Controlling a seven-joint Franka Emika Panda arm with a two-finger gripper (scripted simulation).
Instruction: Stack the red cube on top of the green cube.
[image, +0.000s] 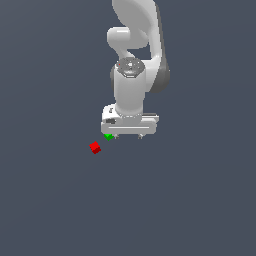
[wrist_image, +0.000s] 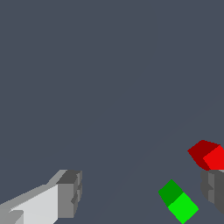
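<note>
While the white Panda arm reaches straight down over the plain dark grey worktop, its hand hangs with the two fingers spread wide apart and nothing between them. In the wrist view one grey-tipped finger stands at one edge of the frame and the other finger at the opposite edge, with bare worktop filling most of the gap. The green cube lies on the worktop close under the hand, at the end toward the exterior view's left; in that view it peeks out just below the hand's white body, partly hidden by it. The wrist view shows the green cube inside the span of the fingers but well off centre, near the far finger and not touching it. The red cube rests on the worktop outside the hand, a little beyond the green cube toward the exterior view's left and nearer the camera. In the wrist view the red cube sits just beside the tip of that same finger, cut off by the frame edge; whether it touches the finger cannot be told. The two cubes lie near each other but apart, each turned at an angle to the hand.
</note>
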